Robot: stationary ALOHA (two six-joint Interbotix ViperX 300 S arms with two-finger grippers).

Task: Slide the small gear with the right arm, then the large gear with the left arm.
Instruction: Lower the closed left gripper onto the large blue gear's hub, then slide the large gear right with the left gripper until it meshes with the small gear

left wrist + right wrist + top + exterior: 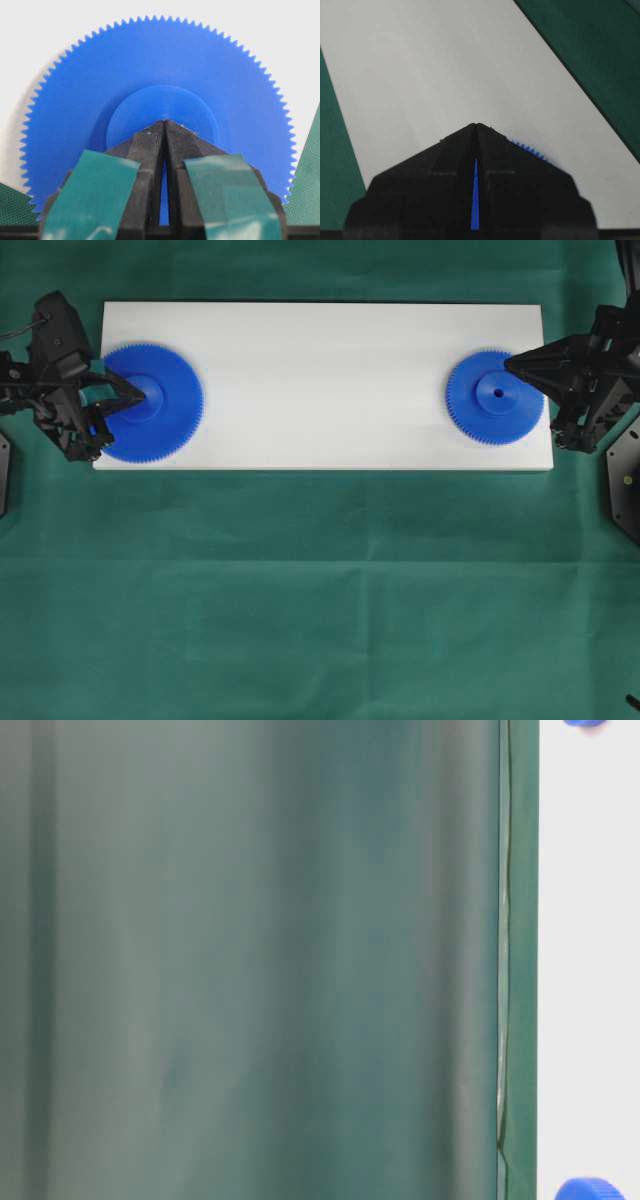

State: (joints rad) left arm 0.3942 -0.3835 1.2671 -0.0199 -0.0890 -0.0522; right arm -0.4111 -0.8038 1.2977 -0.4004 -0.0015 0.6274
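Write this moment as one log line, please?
left gripper: shut, tip on large gear hub | right gripper: shut, tip over small gear | both gears at opposite ends of the white board

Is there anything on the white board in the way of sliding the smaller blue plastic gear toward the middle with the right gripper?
Nothing visible. The right gripper is poised over the small blue toothed gear, and the flat white board between it and the large blue gear is bare.

Even bright light, soft shadows; table-level view blurred.
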